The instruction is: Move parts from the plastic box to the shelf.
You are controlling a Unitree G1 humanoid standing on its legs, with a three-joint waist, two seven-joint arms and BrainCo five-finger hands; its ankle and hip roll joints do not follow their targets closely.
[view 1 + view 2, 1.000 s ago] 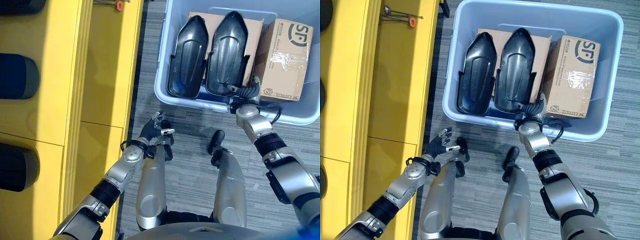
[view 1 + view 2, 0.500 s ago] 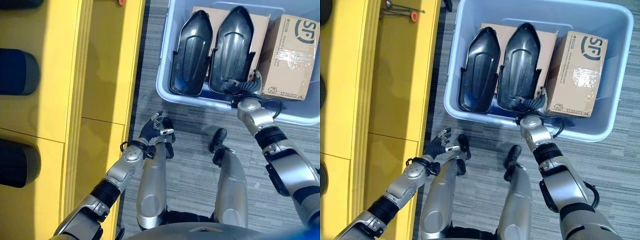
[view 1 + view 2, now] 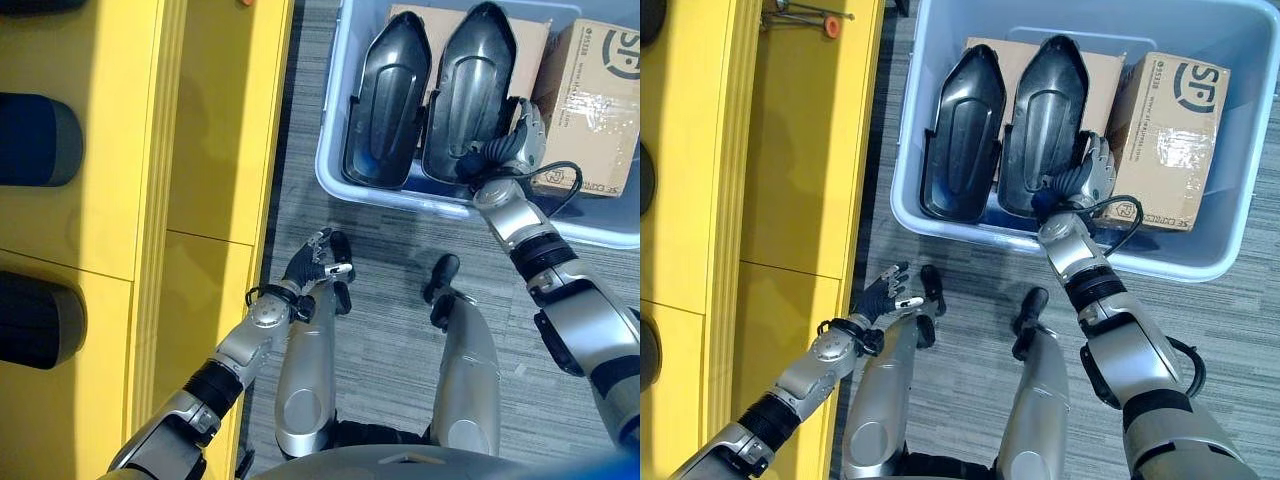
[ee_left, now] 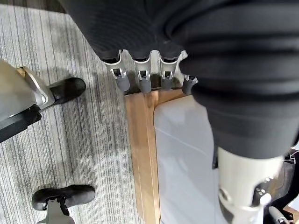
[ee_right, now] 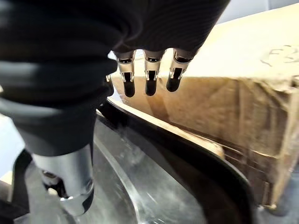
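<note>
Now right hand (image 3: pixel 1087 170) has reached the right black part (image 3: pixel 1043 120).

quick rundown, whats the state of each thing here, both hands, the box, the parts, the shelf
plastic box: no lid on it, on the floor, holds two parts and cardboard boxes
left black part: lying in the box, untouched
right black part: lying in the box, right hand at its edge
cardboard box: taped shut, beside the parts
right hand: open, over the right part, not gripping
left hand: open, holding nothing, by the yellow shelf
</note>
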